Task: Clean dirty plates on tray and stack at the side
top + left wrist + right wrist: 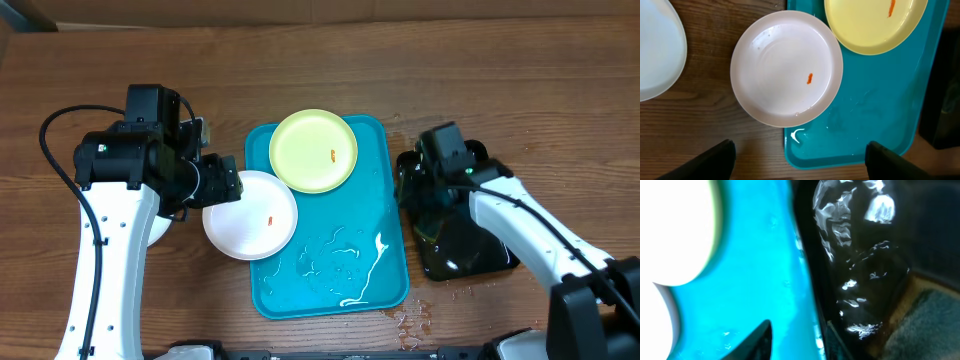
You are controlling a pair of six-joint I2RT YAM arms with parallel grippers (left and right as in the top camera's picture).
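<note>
We judged the white plate [785,70] light, stiff and wet-slick — best pinched at its rim overhanging the turquoise tray [880,115]; the left end effector [800,159] gaped wide, empty.

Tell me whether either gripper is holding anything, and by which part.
Left gripper is open near the white plate, holding nothing. Right gripper, over the black tray: cannot tell.

No readable text, labels, brands, numbers or signs in any view.
</note>
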